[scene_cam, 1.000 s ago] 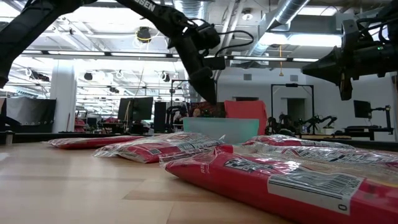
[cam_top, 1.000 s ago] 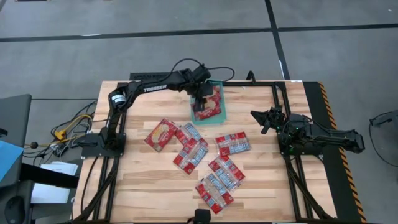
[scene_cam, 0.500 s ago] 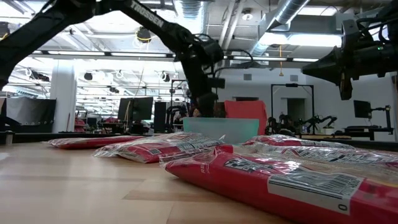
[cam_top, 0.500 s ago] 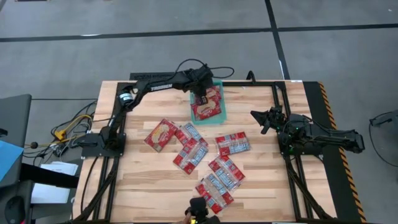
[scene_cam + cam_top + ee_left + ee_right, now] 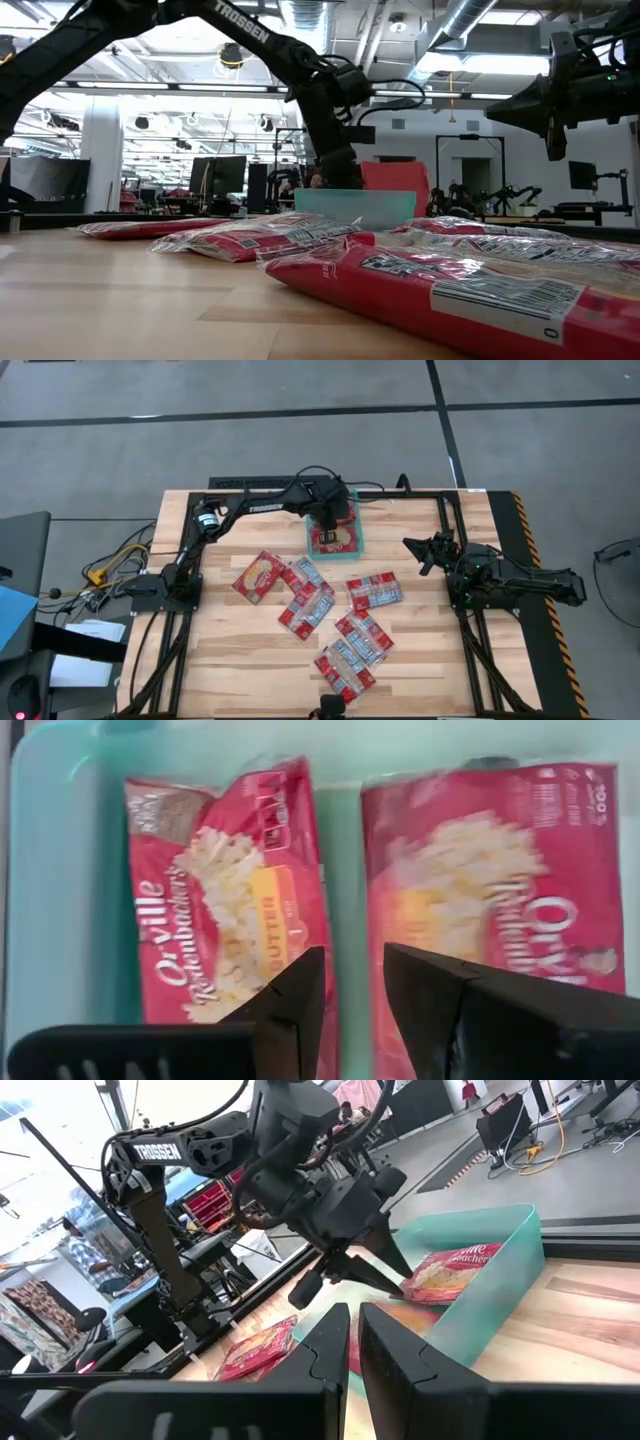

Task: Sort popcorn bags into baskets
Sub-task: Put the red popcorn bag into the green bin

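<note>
The teal basket stands at the table's far middle and holds two red popcorn bags with yellow popcorn pictures, one beside the other. My left gripper hangs just above them, pointing down into the basket, with a small gap between its fingers and nothing in it. Several more bags lie flat on the table: one with a popcorn picture and others with silvery print. My right gripper waits at the right, raised, shut and empty.
The loose bags lie in a cluster from the table's middle toward its near edge. Bare wood shows at the table's left and right sides. The black frame rails run along the arms' bases.
My left gripper has moved a little toward the table's right edge over the basket and has come down lower into it.
</note>
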Action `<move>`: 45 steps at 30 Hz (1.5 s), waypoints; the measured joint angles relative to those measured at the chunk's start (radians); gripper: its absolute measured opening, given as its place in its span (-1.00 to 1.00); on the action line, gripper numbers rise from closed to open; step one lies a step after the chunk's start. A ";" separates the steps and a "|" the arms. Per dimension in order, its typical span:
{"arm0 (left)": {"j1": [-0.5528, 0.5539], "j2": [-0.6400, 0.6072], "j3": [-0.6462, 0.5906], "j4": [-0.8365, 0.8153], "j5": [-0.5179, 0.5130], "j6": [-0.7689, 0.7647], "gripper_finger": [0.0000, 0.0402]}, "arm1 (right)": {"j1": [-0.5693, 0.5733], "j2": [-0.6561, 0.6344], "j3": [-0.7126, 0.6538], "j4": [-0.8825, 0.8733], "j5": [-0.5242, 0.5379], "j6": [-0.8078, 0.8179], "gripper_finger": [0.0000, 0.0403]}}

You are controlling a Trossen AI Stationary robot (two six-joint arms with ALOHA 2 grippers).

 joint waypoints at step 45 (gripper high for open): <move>0.010 -0.850 -1.097 -0.003 -0.068 -0.839 0.48 | 0.000 0.000 0.000 -0.002 0.003 -0.002 -0.73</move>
